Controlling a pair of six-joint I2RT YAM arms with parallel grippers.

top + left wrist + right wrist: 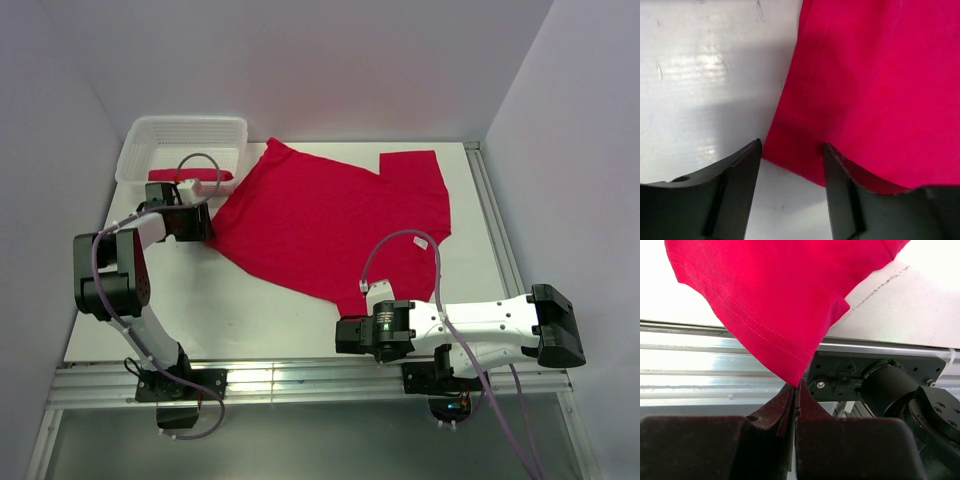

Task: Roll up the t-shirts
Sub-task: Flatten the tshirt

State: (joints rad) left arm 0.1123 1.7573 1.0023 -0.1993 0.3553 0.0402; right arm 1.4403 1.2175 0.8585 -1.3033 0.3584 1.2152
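Two red t-shirts on show. Bundled t-shirt [205, 177] lying in the white basket [140, 150] at 10 o'clock on the tabletop [260, 310], probably rolled already, though partly hidden by a cable [200, 160]. Spread t-shirt [330, 210] flat and slightly askew over the middle, reaching toward 1 o'clock.

Right gripper [796, 386] pinched tight on the spread t-shirt's sleeve corner at 6 o'clock, just the tip of the cloth caught between the fingers. Left gripper [791, 150] open, jaws straddling a hem corner at 9 o'clock, nothing clamped yet.

Step in hand, by the look of it: taking a hem corner and a sleeve end to pull the cloth square before rolling. Best done by lowering the left gripper until one finger slides under the hem, closing on the full thickness close to the corner, then drawing both corners apart evenly to clear wrinkles without dragging the far end. Worth keeping tension gentle; soft cloth likely to slip from a tip-only pinch.

Tabletop white, glossy, lightly scuffed, bordered by an aluminium rail [300, 378] at 6 o'clock. Plain pale walls [300, 60] close around three sides.
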